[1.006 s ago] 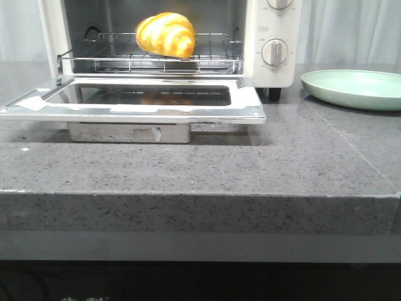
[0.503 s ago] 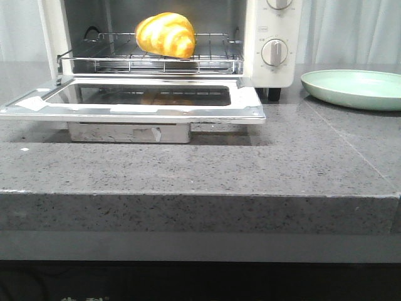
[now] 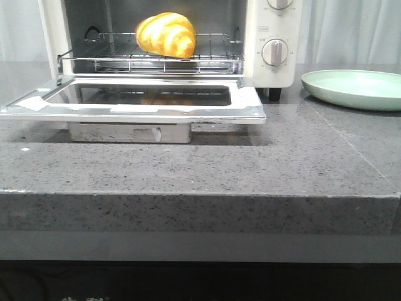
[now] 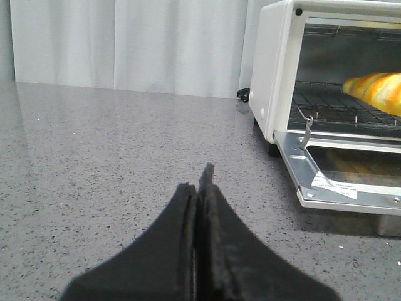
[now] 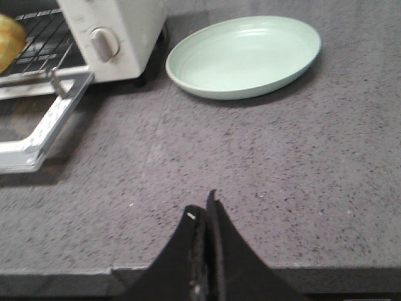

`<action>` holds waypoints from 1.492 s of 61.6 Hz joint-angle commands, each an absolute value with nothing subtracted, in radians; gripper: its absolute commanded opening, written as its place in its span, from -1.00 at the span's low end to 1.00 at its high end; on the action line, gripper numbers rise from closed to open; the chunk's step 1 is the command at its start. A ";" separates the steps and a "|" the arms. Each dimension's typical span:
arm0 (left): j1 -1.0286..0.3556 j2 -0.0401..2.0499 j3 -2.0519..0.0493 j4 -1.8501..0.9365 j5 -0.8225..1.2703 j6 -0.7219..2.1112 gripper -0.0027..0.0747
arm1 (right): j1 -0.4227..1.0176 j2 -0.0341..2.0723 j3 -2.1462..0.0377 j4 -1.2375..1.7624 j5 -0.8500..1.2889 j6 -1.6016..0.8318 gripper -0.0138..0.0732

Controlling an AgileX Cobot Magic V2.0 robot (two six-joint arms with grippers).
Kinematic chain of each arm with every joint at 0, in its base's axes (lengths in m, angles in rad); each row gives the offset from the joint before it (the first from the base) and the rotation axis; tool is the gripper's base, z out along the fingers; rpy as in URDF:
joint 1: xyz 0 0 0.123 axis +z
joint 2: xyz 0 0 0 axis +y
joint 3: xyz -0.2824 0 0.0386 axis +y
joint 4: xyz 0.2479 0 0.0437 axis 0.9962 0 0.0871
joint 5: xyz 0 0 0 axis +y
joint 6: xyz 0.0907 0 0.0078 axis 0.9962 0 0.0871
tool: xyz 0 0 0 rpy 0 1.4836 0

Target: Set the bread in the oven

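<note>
The golden-yellow striped bread (image 3: 166, 34) lies on the wire rack (image 3: 150, 58) inside the cream-white oven (image 3: 269, 37), whose glass door (image 3: 135, 100) hangs open and flat. The bread also shows in the left wrist view (image 4: 376, 91) and at the edge of the right wrist view (image 5: 9, 41). My left gripper (image 4: 199, 182) is shut and empty, low over the counter well left of the oven (image 4: 276, 75). My right gripper (image 5: 203, 207) is shut and empty above the counter's front edge, right of the oven door (image 5: 37, 132). Neither gripper shows in the front view.
A pale green plate (image 3: 354, 88) sits on the grey speckled counter (image 3: 200, 163) right of the oven; it also shows in the right wrist view (image 5: 244, 56). The oven's dials (image 3: 274, 51) face forward. White curtains hang behind.
</note>
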State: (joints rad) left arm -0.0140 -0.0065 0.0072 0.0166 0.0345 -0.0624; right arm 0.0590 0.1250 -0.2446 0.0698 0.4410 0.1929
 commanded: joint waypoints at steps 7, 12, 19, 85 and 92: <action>-0.020 -0.028 0.030 0.009 -0.043 -0.061 -0.98 | 0.002 -0.015 -0.074 0.072 0.134 0.175 -0.95; -0.020 -0.028 0.030 0.009 -0.043 -0.061 -0.98 | -0.002 -0.031 -0.019 0.043 0.069 0.175 -0.95; -0.020 -0.028 0.030 0.009 -0.043 -0.061 -0.98 | -0.002 -0.030 0.031 0.012 0.000 0.175 -0.95; -0.020 -0.028 0.030 0.009 -0.043 -0.061 -0.98 | -0.002 -0.030 0.029 0.044 -0.057 0.006 -0.95; -0.020 -0.028 0.030 0.009 -0.043 -0.061 -0.98 | -0.002 -0.030 0.029 0.044 -0.056 0.006 -0.95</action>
